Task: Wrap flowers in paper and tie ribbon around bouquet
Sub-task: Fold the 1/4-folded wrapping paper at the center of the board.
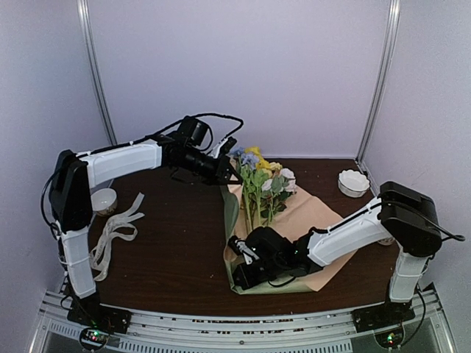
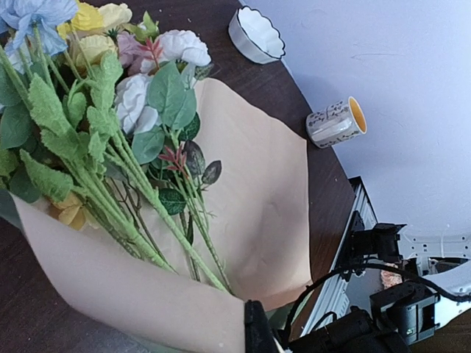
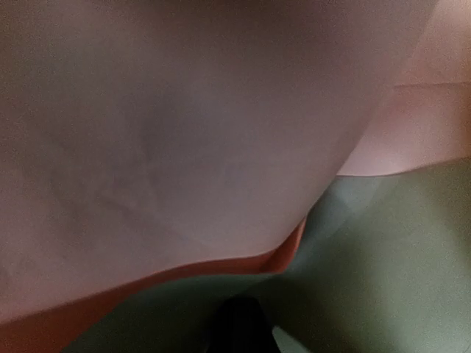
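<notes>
The flowers [image 1: 263, 184] lie on the paper [image 1: 316, 213], with stems pointing to the near edge of the desk [image 1: 176, 243]. The left pincer [image 1: 232, 176] is closed on the paper's lifted edge beside the blooms. The right pincer [image 1: 241, 276] is closed on its corner by the stems.

The right wrist view is all blurred paper [image 3: 184, 132], tan over green, with one dark fingertip [image 3: 239, 327] cut off by the bottom edge. From above, the tips of the right claw [image 1: 241, 273] are buried under the paper's fold. In the left wrist view the flowers [image 2: 110, 147] run off the top left corner, their stem ends hidden behind the raised paper edge. Any print on the ribbon [image 1: 114, 232] is too small to make out.
</notes>
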Robot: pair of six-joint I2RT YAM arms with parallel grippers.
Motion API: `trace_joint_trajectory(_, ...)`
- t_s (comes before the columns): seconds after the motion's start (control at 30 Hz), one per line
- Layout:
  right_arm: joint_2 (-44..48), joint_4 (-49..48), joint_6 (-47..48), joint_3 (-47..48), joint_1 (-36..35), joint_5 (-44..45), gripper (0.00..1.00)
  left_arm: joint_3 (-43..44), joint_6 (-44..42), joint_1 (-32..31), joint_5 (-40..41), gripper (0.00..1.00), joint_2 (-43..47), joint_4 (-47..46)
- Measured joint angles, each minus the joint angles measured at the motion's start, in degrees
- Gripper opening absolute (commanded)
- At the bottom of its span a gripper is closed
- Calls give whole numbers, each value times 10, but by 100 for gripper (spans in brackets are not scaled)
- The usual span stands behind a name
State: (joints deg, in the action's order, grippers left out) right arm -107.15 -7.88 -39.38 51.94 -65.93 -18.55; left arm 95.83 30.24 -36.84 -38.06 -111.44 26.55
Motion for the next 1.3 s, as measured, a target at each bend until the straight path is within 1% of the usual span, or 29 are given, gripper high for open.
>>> trace_joint_trajectory(0.17, 14, -62, -21, -45, 1, -4, 0, 59, 19, -3, -5, 0, -71, -4)
trace_joint_trajectory(0.37, 42, -99, -44, -97, 1, -3, 0, 128, 35, -5, -4, 0, -152, -17)
trace_joint_trajectory(0.5, 67, -111, -59, -130, 1, 7, 0, 153, 39, -5, 4, 0, -195, -26)
trace_joint_trajectory(0.67, 110, -110, -75, -168, 1, 33, 5, 164, 38, -12, 26, 0, -228, -32)
trace_joint_trajectory(0.83, 195, -89, -90, -199, 1, 85, 16, 164, 35, -22, 47, 0, -236, -43)
trace_joint_trajectory(0.97, 259, -49, -89, -195, 1, 134, 26, 164, 34, -27, 55, 0, -239, -52)
trace_joint_trajectory(1.03, 283, -20, -90, -183, 1, 163, 29, 165, 34, -29, 58, 0, -242, -57)
trace_joint_trajectory(1.1, 294, 16, -96, -163, 2, 193, 33, 165, 33, -30, 58, 0, -246, -58)
trace_joint_trajectory(1.3, 295, 80, -119, -143, 5, 244, 37, 165, 31, -30, 59, 0, -251, -59)
